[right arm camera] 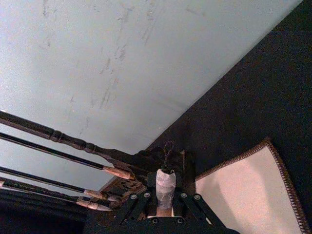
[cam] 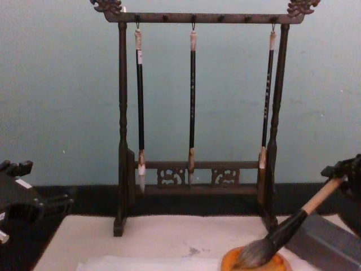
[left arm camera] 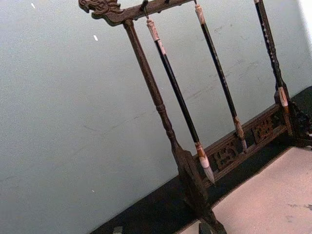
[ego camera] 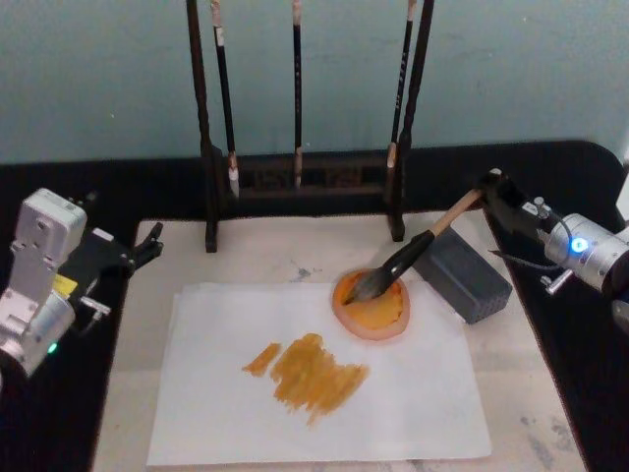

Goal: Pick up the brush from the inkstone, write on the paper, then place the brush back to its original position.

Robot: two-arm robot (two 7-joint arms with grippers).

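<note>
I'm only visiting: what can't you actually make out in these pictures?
- Head view: whether the brush handle rests on the grey block or clears it; they overlap.
- Chest view: the bottom edge cuts off the paper, hiding its orange strokes.
- Right wrist view: the right gripper hides the brush below its white cap.
- Head view: bristles cover where the tip meets the inkstone.
- Chest view: markings on the hanging thin brushes, too small.

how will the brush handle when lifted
Probably light: the right hand holds the brush by its handle end alone. Bristles resting in the orange dish likely bend and drip. Round handle may roll if released.
</note>
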